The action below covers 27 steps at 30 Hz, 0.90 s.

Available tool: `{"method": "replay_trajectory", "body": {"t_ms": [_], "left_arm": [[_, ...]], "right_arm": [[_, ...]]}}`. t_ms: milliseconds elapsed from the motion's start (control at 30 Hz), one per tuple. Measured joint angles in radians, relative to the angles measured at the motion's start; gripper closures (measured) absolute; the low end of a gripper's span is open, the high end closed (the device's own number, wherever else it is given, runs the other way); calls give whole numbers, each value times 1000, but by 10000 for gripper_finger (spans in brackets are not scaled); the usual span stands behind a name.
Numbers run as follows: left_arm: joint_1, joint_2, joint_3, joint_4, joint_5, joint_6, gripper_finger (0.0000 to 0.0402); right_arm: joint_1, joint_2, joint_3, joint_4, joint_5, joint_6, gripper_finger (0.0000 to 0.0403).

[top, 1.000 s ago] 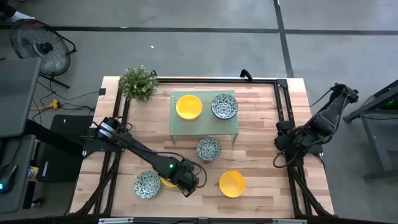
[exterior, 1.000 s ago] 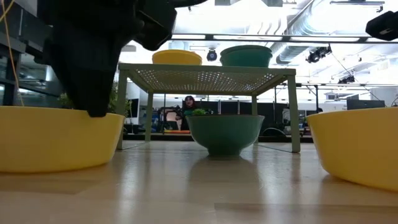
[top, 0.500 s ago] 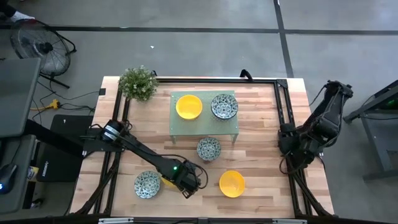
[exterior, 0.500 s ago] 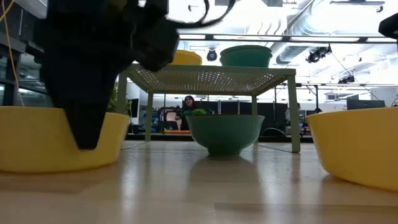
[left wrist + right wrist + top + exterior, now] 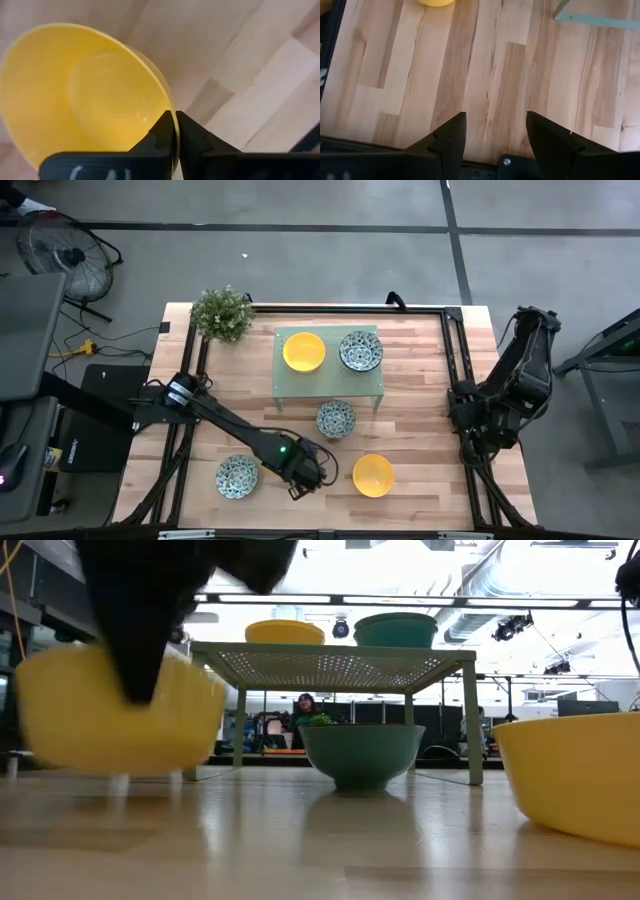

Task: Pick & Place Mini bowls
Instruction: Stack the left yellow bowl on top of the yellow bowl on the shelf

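My left gripper [image 5: 175, 122] is shut on a plain yellow mini bowl [image 5: 85, 95], near the table's front edge left of centre [image 5: 303, 472]. In the low view this bowl [image 5: 120, 715] hangs clear of the table. Another yellow bowl [image 5: 372, 475] rests on its base to the right of it, and a patterned bowl [image 5: 237, 477] to the left. A patterned bowl [image 5: 336, 419] sits in front of the pale green stand [image 5: 330, 385]. On the stand are a yellow bowl [image 5: 303, 351] and a patterned bowl [image 5: 361, 351]. My right gripper [image 5: 495, 135] stands open over bare wood at the table's right edge. My left gripper pinches the yellow bowl's rim [image 5: 169, 107], one finger inside the bowl and one outside. The fingers [image 5: 135, 650] come down from above. The bowl is lifted clear of the table, mouth up and roughly level.
A small leafy plant [image 5: 222, 313] stands at the far left corner. Black frame rails [image 5: 455, 370] run along the table's left, right and far sides. There is bare wood between the stand and the right rail.
My left gripper has shut on the yellow bowl's rim and gone up with it. The bowl, which stood on the table, now hangs clear of it.
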Motion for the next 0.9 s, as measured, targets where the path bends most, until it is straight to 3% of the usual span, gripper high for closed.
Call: {"method": "replay_trajectory", "body": {"t_ms": [333, 567, 900], "left_arm": [[61, 0, 360, -447, -172, 213, 400], [164, 0, 542, -480, -268, 472, 400], [279, -1, 572, -481, -197, 673, 401]], "right_arm": [[3, 0, 0, 0, 20, 9, 208], [3, 0, 0, 0, 24, 8, 208], [3, 0, 0, 0, 24, -8, 208]]}}
